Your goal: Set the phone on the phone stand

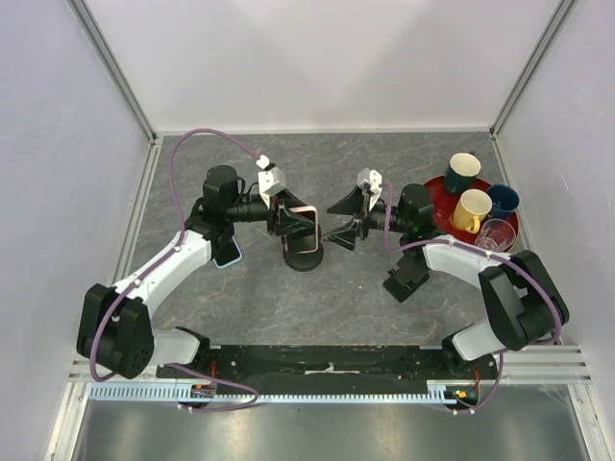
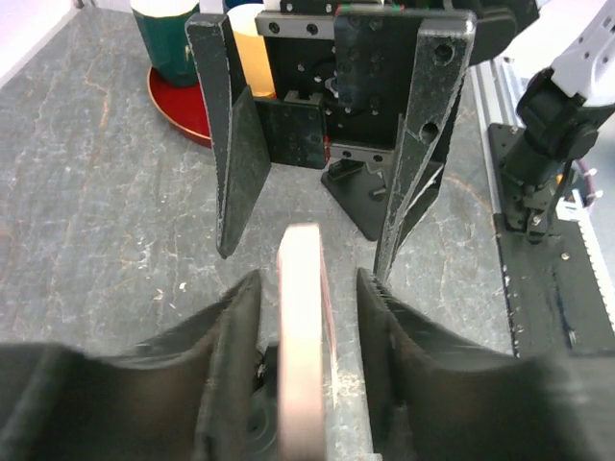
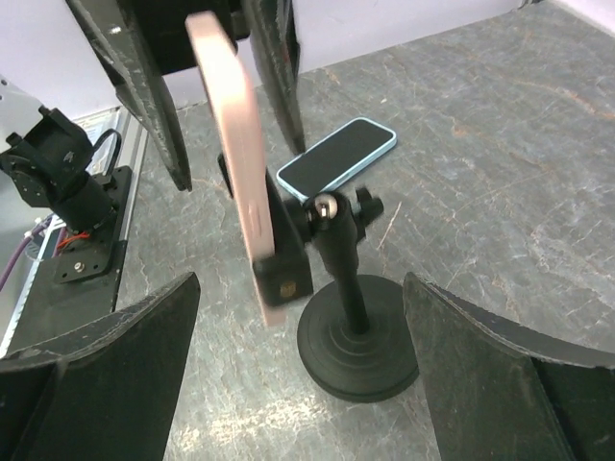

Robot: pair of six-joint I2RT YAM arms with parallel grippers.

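Observation:
The pink phone (image 1: 307, 225) stands on edge, held in the clamp of the black phone stand (image 1: 304, 257), whose round disc base rests on the table. In the right wrist view the phone (image 3: 233, 163) sits in the clamp above the disc base of the stand (image 3: 360, 346). My left gripper (image 2: 307, 280) straddles the phone's thin pink edge (image 2: 301, 355), with a gap on each side, so it is open. My right gripper (image 3: 300, 285) is wide open and empty, facing the stand from the right (image 1: 332, 221).
A light-blue phone (image 3: 338, 157) lies flat to the left of the stand, under the left arm (image 1: 229, 254). A black wedge stand (image 1: 405, 279) sits by the right arm. A red tray (image 1: 437, 188) with several cups stands at the right.

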